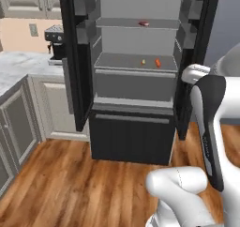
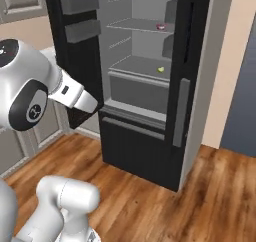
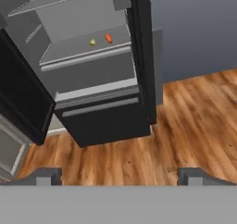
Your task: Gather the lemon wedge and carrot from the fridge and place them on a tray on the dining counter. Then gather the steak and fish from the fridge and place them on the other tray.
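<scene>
Fridge has both doors open: lemon wedge and carrot side by side on the middle shelf, steak one shelf up. Gripper hangs wide open over the wood floor, holding and touching nothing.

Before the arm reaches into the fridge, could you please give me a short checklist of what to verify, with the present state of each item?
1. Fridge doors swung open, shelves exposed: ok.
2. Gripper open and empty: ok, the two fingertips stand far apart with only floor between them.
3. Lemon wedge on the middle shelf: ok, small yellow piece lying free.
4. Carrot beside it on the same shelf: ok, apart from the lemon wedge.
5. Steak out of the way on the upper shelf: ok.
6. Fish located: cannot tell.
</scene>
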